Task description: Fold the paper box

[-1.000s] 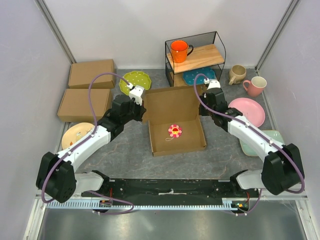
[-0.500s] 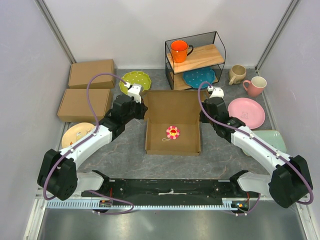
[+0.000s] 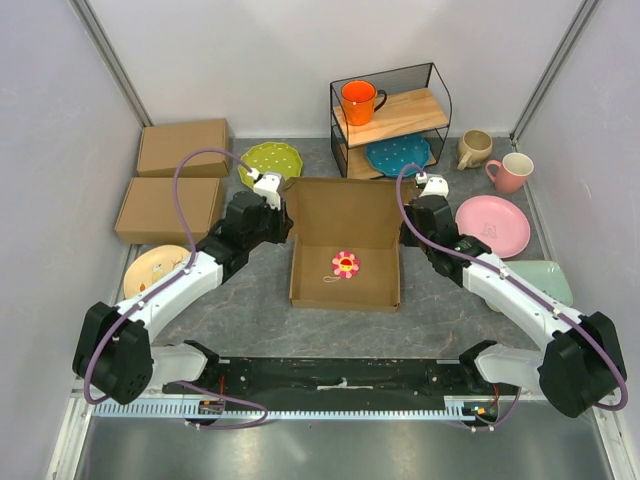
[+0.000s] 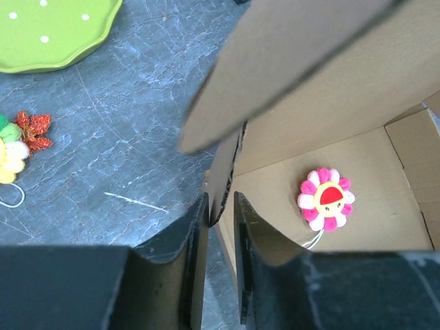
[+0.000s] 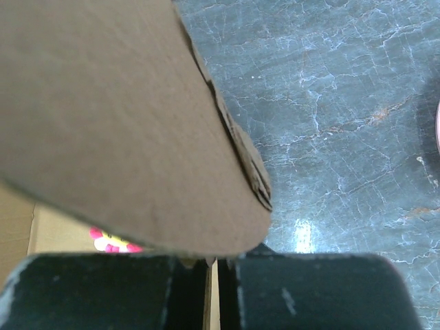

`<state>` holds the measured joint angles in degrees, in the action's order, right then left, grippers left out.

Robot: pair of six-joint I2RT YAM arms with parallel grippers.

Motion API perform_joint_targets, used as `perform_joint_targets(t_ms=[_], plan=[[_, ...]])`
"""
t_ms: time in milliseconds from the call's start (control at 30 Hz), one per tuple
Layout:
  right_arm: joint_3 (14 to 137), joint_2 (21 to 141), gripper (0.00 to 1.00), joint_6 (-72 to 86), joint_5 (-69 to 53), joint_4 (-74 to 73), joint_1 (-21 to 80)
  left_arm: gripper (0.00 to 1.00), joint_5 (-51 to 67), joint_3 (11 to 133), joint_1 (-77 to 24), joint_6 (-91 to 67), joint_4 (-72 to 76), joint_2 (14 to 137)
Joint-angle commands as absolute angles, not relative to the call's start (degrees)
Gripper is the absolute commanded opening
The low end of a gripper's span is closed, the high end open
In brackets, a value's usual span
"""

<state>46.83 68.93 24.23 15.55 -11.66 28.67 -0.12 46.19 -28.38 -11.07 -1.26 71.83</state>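
Rack (image 3: pixel 400 117), green plate (image 3: pixel 270 160) behind paper box (image 3: pixel 345 207)

Grey marbled tabletop (image 3: pixel 250 300); plain pale walls (image 3: pixel 250 60) on three sides; black wire shelf (image 3: pixel 410 112), wooden board, at back.

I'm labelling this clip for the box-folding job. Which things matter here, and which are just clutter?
Job: paper box; left gripper, astride its left wall; right gripper, clamped on its right wall; plush flower inside it.

Lying about: closed cardboard boxes, green dotted plate, pink plate, orange mug, pink mug, wire rack.
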Motion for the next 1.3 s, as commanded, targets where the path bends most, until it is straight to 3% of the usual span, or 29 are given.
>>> perform_joint_targets(t_ms=[0,567,1267], plan=[[45.97,68.38,0.00,25.22,15.82,-13.62,29.09,0.26,1.48,48.43,-28.74,-16.59,-1.23,72.15],[45.35,68.29,0.00,26.63,20.74,-13.54,32.78,0.20,-9.40,47.55,-38.49,-24.34,-0.26,74.71],[27.34,58.37,0.00,32.96,27.95,-6.24,39.64,0.17,-16.43,25.41,-40.52,-27.77,18.89,65.74]])
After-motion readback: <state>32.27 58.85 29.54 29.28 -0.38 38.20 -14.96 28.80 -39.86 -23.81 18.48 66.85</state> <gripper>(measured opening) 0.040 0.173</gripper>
